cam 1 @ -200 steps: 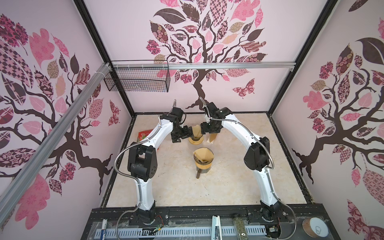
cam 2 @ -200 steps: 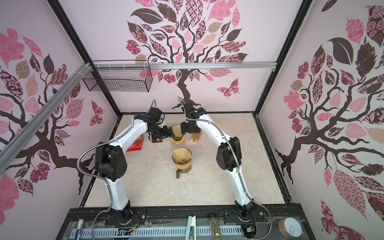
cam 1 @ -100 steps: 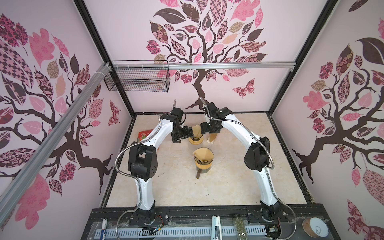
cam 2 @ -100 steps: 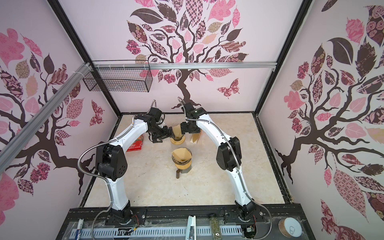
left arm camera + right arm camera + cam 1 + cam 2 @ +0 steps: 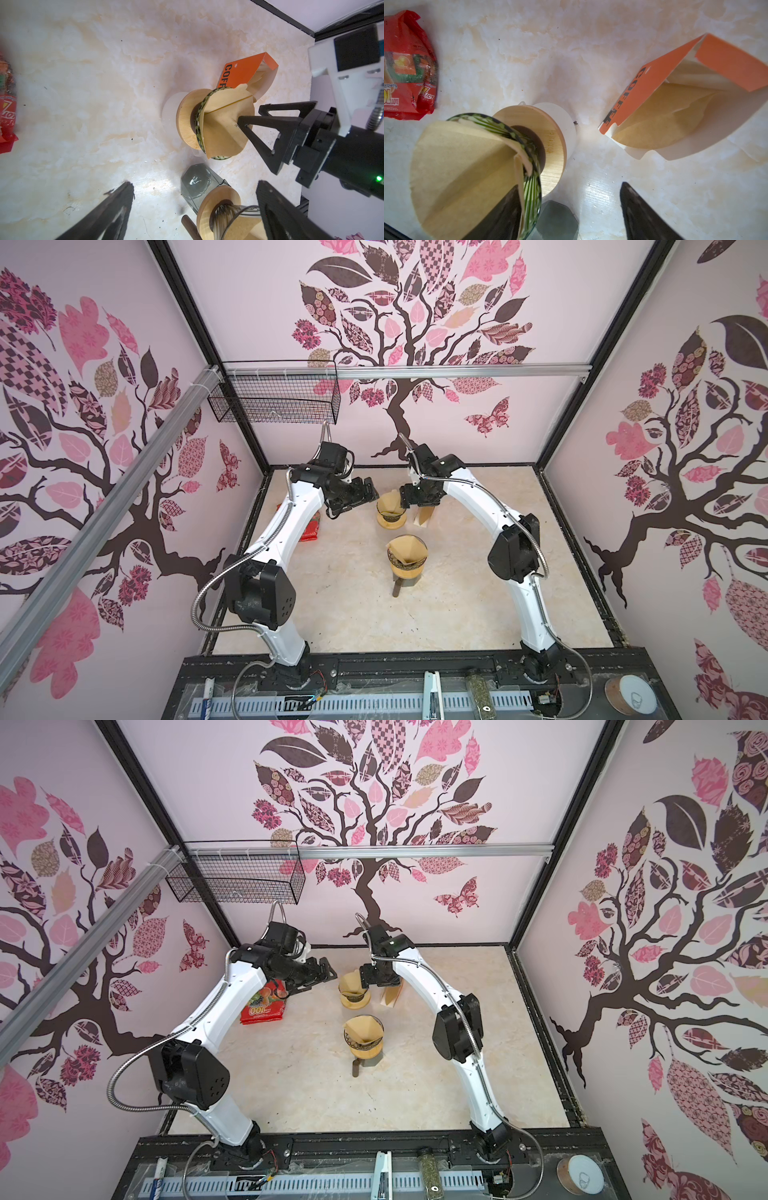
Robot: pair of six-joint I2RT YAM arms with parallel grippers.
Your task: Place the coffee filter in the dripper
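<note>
The brown paper coffee filter (image 5: 463,166) sits as a cone in the far dripper (image 5: 531,166), a green-striped glass funnel on a wooden collar (image 5: 187,118). My right gripper (image 5: 571,207) is open. One of its fingers (image 5: 500,214) is inside the filter (image 5: 224,124), the other is outside beside the dripper (image 5: 390,512). In both top views the right gripper (image 5: 409,499) hangs over this dripper (image 5: 354,994). My left gripper (image 5: 195,185) is open and holds nothing. The left gripper (image 5: 365,489) hovers just left of the dripper.
A second dripper (image 5: 407,558) with its own filter stands nearer the front on a glass stand (image 5: 197,182). An open orange filter box (image 5: 675,93) lies right of the far dripper. A red snack bag (image 5: 266,1006) lies at the left.
</note>
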